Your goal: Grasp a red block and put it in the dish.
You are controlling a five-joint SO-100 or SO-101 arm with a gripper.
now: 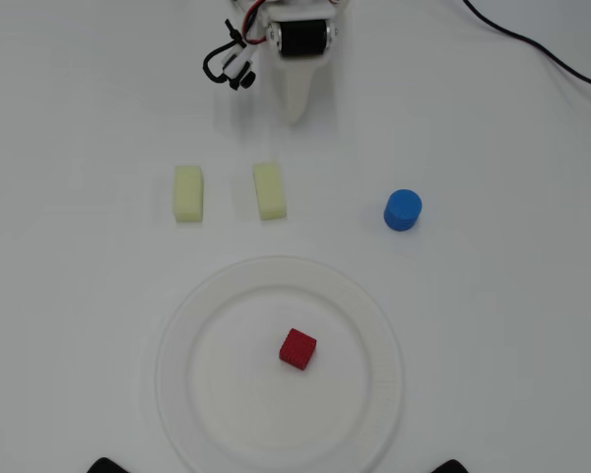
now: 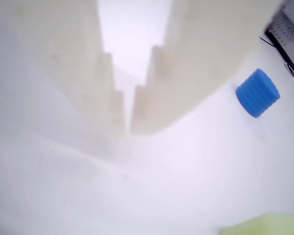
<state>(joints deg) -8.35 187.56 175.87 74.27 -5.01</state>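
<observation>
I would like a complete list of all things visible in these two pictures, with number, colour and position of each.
red block: one, red, inside the dish, near its middle.
dish: one, translucent white, lower centre of the overhead view.
yellow blocks: two, pale yellow, side by side above the dish.
blue cylinder: one, blue, right of the yellow blocks.
cable: one, black, top right corner.
table: one, white.
claw: one, white, top centre overhead, nearly shut, empty.

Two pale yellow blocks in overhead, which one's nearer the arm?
The right-hand pale yellow block, sitting almost straight below the gripper in the overhead view. The left-hand pale yellow block lies further out to the side.
</observation>
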